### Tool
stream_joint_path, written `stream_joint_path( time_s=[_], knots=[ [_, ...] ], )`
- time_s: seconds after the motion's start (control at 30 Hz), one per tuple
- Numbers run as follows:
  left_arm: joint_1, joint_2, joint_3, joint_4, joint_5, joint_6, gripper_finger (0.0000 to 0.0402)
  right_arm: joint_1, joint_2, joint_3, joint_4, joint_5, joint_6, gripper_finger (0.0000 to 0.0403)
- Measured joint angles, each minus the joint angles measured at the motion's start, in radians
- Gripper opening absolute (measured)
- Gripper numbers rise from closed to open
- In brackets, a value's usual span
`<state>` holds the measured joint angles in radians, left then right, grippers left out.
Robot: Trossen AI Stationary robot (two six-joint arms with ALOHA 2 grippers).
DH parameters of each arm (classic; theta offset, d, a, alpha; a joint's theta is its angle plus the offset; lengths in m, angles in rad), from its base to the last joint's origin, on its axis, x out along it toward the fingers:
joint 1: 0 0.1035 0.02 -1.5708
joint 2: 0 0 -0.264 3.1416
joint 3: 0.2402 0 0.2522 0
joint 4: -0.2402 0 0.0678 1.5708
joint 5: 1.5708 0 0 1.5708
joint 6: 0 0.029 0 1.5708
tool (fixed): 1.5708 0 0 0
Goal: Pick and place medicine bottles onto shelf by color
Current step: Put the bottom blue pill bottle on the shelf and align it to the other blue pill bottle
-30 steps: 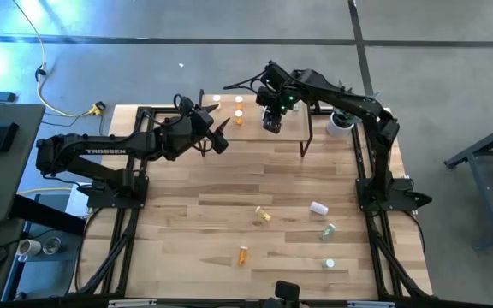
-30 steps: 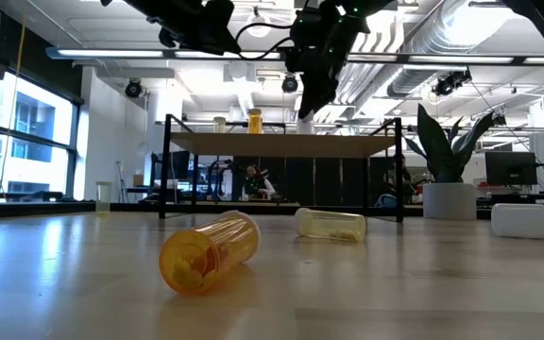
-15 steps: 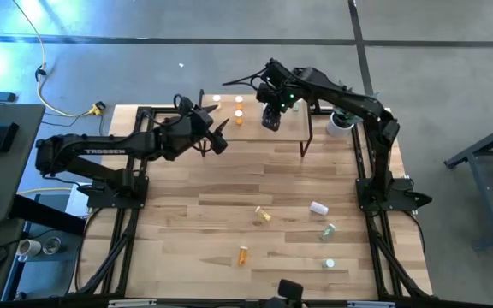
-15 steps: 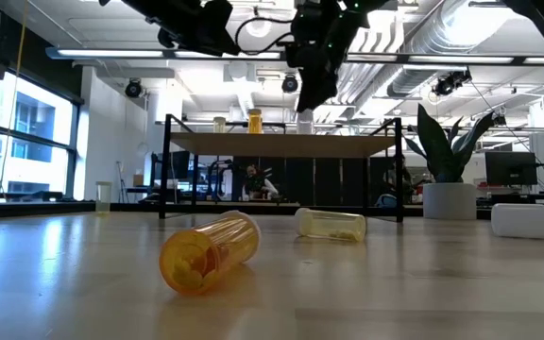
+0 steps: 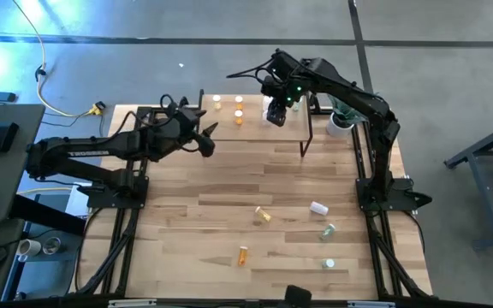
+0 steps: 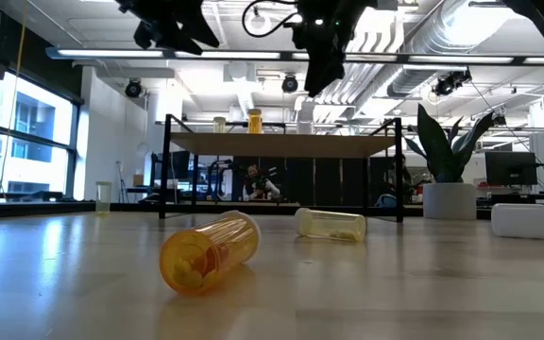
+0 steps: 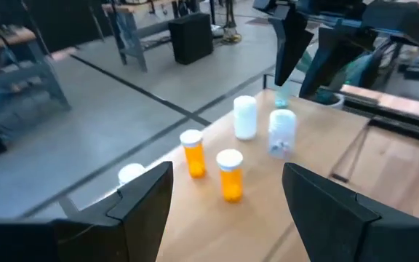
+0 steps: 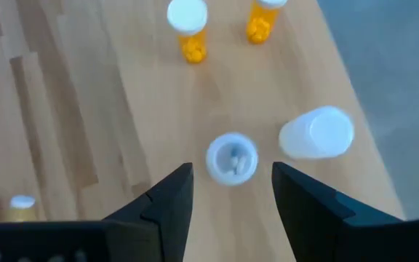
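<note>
Since a second ago the right gripper (image 5: 274,111) has risen, open and empty, off the clear bottle (image 8: 232,157) standing on the shelf (image 8: 108,109); next comes fetching another bottle (image 5: 243,254) from the table.

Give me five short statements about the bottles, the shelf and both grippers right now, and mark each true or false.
1. The right gripper is above the shelf, open, holding nothing. True.
2. The clear bottle below the right gripper lies on its side. False: it stands upright on the shelf.
3. Two orange bottles stand on the shelf. True.
4. The left gripper is shut on a bottle. False: it is open and empty, facing the shelf.
5. No bottles are left on the table. False: several remain there, including a yellow bottle lying on its side.
</note>
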<state>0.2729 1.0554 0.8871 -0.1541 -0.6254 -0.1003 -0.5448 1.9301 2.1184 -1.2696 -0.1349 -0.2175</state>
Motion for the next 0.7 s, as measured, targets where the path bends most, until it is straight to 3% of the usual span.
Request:
stream_joint_path(
  time_s=[0.33,0.5,0.7],
  knots=[
    [-0.008,-0.107,0.000,-0.167,0.082,-0.163,0.0248,0.026,-0.015,-0.026,-0.199,-0.280,-0.034,0.0178],
    [-0.008,-0.135,0.000,-0.234,0.083,-0.186,0.0248,0.089,-0.086,-0.118,-0.204,-0.260,0.000,0.0178],
    [-0.008,-0.138,0.000,-0.242,0.084,-0.186,0.0248,0.171,-0.221,-0.316,-0.083,-0.259,0.110,0.0178]
  ],
)
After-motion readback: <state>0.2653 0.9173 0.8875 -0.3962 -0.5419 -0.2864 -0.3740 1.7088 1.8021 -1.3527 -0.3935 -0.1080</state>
